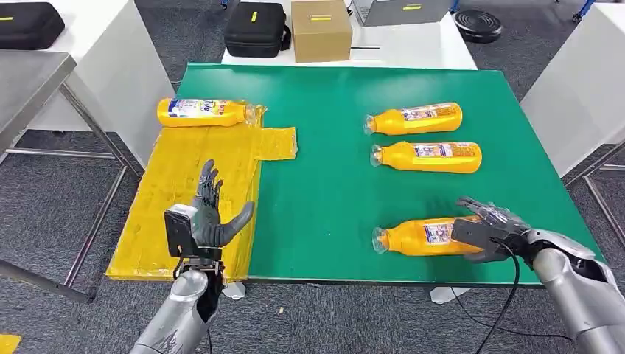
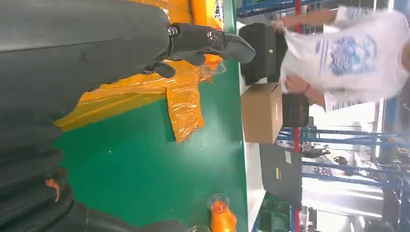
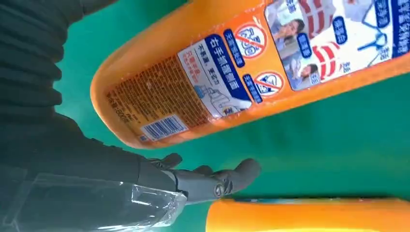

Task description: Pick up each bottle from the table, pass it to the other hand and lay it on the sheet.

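Three orange bottles lie on the right of the green table (image 1: 324, 184): a far one (image 1: 416, 118), a middle one (image 1: 430, 156) and a near one (image 1: 424, 236). My right hand (image 1: 490, 228) is at the near bottle's base end with its fingers spread over it, not closed. In the right wrist view that bottle (image 3: 251, 72) lies just beyond my fingers (image 3: 212, 181), with another bottle (image 3: 309, 215) beside them. A fourth bottle (image 1: 199, 112) lies on the far end of the yellow sheet (image 1: 177, 221). My left hand (image 1: 210, 214) hovers open over the sheet, fingers (image 2: 208, 41) spread, holding nothing.
Beyond the table's far edge, a cardboard box (image 1: 321, 29) and a black case (image 1: 256, 28) sit on a white table. A person in a white shirt (image 2: 348, 53) stands there. White tables flank both sides. My right hand is close to the table's front edge.
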`<state>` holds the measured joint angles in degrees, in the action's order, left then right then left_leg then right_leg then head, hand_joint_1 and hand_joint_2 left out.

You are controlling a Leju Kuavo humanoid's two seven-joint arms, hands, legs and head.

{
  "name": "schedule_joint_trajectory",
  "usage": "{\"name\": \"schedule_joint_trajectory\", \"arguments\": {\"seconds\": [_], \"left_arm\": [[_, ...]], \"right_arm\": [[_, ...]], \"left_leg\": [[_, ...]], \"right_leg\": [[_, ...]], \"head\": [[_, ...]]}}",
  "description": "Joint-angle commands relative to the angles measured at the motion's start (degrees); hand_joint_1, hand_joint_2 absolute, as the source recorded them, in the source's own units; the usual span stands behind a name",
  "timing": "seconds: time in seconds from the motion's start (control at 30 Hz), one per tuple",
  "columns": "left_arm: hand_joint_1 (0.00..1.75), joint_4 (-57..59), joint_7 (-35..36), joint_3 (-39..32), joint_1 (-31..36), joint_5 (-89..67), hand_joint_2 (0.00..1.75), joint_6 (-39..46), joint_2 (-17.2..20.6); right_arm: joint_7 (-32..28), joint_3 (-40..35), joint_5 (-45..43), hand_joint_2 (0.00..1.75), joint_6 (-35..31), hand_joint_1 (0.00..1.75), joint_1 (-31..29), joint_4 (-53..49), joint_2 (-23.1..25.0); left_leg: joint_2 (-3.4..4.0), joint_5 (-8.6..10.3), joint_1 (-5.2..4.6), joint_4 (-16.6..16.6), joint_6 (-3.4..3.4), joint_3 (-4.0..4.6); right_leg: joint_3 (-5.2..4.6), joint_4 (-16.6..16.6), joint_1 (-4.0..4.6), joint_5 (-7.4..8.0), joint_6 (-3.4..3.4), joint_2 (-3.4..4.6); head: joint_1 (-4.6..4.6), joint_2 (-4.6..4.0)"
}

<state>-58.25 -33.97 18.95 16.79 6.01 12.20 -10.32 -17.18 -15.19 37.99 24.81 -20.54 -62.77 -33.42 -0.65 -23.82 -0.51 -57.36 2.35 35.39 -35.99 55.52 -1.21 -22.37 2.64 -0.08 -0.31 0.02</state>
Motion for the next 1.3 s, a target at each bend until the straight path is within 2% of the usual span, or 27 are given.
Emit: {"name": "schedule_joint_trajectory", "arguments": {"seconds": [0.03,0.27,0.3,0.33,0.37,0.4,0.47,0.93,1.03,1.07,1.3], "left_arm": [[0.00,3.8,0.4,1.8,2.4,0.4,1.75,-0.1,1.6],[0.00,4.9,0.1,1.4,2.3,1.2,1.75,1.3,1.8],[0.00,5.1,-0.1,1.4,2.2,1.2,1.75,1.7,1.8],[0.00,5.1,-0.2,1.4,2.1,1.2,1.75,1.7,1.7],[0.00,4.8,-0.3,1.4,2.0,1.1,1.75,1.6,1.6],[0.00,4.6,-0.2,1.5,2.1,1.1,1.75,1.4,1.6],[0.00,4.7,0.2,1.6,2.2,1.0,1.75,1.5,1.5],[0.00,6.4,0.2,2.3,2.9,1.1,1.75,0.8,1.1],[0.00,6.1,-0.1,2.3,2.4,1.2,1.75,1.1,1.2],[0.00,5.8,-0.2,2.1,2.2,1.3,1.75,1.3,1.1],[0.00,3.4,-0.5,0.6,0.7,0.5,1.75,3.1,1.1]], "right_arm": [[-0.3,-4.8,-0.3,1.75,0.4,0.00,-4.5,6.0,0.6],[-0.2,-8.8,-1.9,1.75,0.7,0.00,-6.5,9.7,1.2],[-0.4,-9.3,-1.6,1.75,0.4,0.44,-6.9,10.7,1.9],[-0.3,-9.5,-1.5,1.75,0.1,1.29,-6.4,11.2,2.6],[-0.2,-9.2,-1.0,1.75,-1.1,1.61,-5.7,11.6,3.3],[-0.1,-9.1,-0.8,1.75,-1.6,1.69,-4.7,11.3,3.5],[0.5,-8.8,-0.4,1.75,-2.2,1.75,-3.0,10.3,3.7],[1.3,-5.0,-0.9,1.75,-3.1,1.75,2.6,5.1,2.1],[1.4,-3.3,0.7,1.75,-5.4,1.75,2.6,4.8,4.5],[0.5,-2.4,1.7,1.75,-8.0,1.75,2.3,4.7,5.7],[-4.3,3.9,2.9,1.75,-19.1,1.75,3.7,-0.3,17.0]], "left_leg": [[0.20,-0.17,0.09,0.0,-0.15,-0.35],[0.14,-0.11,0.06,0.0,-0.12,-0.28],[0.23,-0.20,0.11,0.0,-0.18,-0.48],[0.22,-0.14,0.10,0.0,-0.15,-0.39],[0.16,-0.09,0.08,0.1,-0.11,-0.27],[0.20,-0.14,0.13,0.1,-0.15,-0.41],[0.13,-0.15,0.15,0.1,-0.17,-0.44],[-0.05,-0.06,0.12,0.1,-0.12,-0.44],[-0.03,-0.07,0.13,0.1,-0.13,-0.48],[0.03,-0.06,0.12,0.1,-0.11,-0.45],[0.44,-0.17,0.16,0.1,-0.20,-0.58]], "right_leg": [[0.33,0.0,0.10,-0.10,-0.13,0.15],[0.25,0.0,0.07,-0.07,-0.10,0.10],[0.43,-0.1,0.12,-0.13,-0.16,0.18],[0.36,-0.1,0.11,-0.06,-0.13,0.18],[0.25,-0.1,0.09,-0.02,-0.09,0.13],[0.41,-0.1,0.13,-0.06,-0.13,0.16],[0.46,-0.1,0.16,-0.09,-0.15,0.08],[0.41,-0.1,0.13,-0.08,-0.11,-0.09],[0.46,-0.1,0.14,-0.07,-0.11,-0.07],[0.41,-0.1,0.13,-0.05,-0.10,-0.01],[0.47,-0.1,0.16,-0.04,-0.19,0.38]], "head": [[0.00,0.00],[0.00,0.00],[0.00,0.00],[0.00,0.00],[0.00,0.00],[0.00,0.00],[0.00,0.00],[0.00,0.00],[0.02,0.00],[0.00,0.00],[0.02,0.00]]}}
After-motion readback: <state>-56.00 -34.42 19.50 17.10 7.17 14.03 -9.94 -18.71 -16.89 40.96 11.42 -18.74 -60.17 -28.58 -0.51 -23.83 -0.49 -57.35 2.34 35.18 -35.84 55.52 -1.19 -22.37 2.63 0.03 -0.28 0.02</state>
